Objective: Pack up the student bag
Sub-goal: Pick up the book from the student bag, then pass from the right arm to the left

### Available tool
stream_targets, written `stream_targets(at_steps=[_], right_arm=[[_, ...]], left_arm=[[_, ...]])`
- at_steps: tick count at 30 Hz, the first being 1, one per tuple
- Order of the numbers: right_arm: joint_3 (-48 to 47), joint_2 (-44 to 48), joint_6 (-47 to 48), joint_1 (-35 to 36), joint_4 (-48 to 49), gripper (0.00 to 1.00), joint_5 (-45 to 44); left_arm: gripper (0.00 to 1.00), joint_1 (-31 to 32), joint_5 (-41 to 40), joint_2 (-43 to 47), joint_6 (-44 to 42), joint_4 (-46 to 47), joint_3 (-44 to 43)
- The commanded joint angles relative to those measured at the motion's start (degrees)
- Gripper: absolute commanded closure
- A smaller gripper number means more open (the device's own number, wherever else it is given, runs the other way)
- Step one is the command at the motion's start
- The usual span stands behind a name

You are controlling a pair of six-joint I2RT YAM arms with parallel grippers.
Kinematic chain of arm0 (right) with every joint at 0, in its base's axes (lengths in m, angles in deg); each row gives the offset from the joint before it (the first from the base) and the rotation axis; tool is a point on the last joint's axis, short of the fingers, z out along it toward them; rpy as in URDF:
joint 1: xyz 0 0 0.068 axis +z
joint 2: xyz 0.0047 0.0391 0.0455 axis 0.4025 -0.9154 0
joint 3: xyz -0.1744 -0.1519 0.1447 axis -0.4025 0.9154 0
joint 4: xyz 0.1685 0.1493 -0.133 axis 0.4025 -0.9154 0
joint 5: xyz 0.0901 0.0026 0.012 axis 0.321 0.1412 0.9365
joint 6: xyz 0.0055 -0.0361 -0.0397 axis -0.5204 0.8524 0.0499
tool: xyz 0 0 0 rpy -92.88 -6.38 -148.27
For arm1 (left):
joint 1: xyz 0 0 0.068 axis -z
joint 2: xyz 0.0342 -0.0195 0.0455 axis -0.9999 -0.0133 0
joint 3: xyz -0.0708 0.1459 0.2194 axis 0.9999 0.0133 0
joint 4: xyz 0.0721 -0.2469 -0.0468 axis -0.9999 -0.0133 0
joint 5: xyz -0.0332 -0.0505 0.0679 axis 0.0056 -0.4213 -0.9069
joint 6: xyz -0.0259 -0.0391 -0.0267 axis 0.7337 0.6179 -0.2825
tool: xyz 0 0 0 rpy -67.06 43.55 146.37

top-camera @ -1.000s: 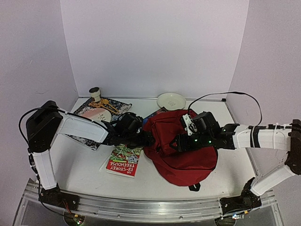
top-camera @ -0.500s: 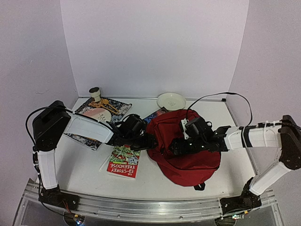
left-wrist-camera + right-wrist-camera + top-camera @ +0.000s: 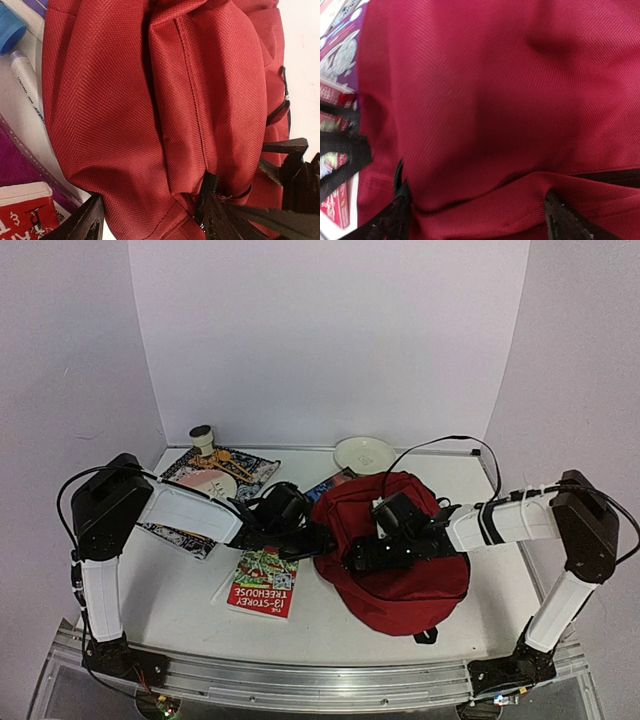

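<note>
A paperback titled "The 13-Storey Treehouse" (image 3: pixel 263 582) lies flat, red cover up, on the white table (image 3: pixel 170 605). Behind it at the back left, a dark patterned cloth (image 3: pixel 255 469) carries a pale plate (image 3: pixel 205 483) and a yellowish object (image 3: pixel 225 456) too small to identify. A small cup (image 3: pixel 202 435) with a dark top stands at the cloth's far edge. A white dish (image 3: pixel 365 453) sits near the back wall (image 3: pixel 330 340). The left wrist view shows a white marker (image 3: pixel 26 82) beside a blue cap (image 3: pixel 9 31), with a purple cover (image 3: pixel 20 167) below them. An aluminium rail (image 3: pixel 300 680) edges the table's near side.
</note>
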Motion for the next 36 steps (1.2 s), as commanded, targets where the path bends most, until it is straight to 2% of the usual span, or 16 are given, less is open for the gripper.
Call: stream_targets(at_steps=[1,5,11,18,26,36], right_arm=[[-2.8,-1.9,1.5,-0.5,0.3,0.28,-2.8],[-2.2,0.8,5.1,-0.7,3.6,0.59,-1.0],[0.1,7.9,11.5,-1.2,8.0,1.00,0.6],[2.1,13.5,20.2,-4.0,13.5,1.00,8.8],[2.3,13.5,26.7,-7.6,18.3,1.00,19.4],[0.9,12.7,31.5,-10.2,22.6,1.00,31.8]], left_arm=[[0.32,0.7,1.9,-0.6,0.8,1.5,-1.4],[0.32,0.6,0.7,1.5,0.7,2.0,-0.2],[0.30,0.5,-0.4,4.8,0.4,3.0,0.4],[0.26,-0.4,1.2,8.4,-0.8,4.0,-1.1],[0.20,-1.4,3.2,12.4,-1.5,5.6,-1.3],[0.17,-5.2,6.8,9.9,0.7,5.7,-2.8]])
